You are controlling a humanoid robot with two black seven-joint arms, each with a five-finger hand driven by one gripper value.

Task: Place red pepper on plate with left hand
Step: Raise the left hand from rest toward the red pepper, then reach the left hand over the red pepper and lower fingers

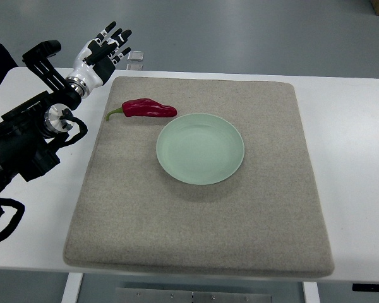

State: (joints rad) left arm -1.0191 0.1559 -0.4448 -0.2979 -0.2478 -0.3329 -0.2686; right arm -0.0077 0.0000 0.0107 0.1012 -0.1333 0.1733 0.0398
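Grey mat (196,214) fills your lower frame, pale green plate (200,148) at centre. Red pepper (148,108) lies on the mat, just upper left of the plate. Your left hand (101,53), upper left, fingers spread, holds nothing.

Red pepper (149,108) lies beside empty green plate (200,148)

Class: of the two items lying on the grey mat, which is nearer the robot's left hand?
The red pepper; the pale green round plate sits farther from the left hand.
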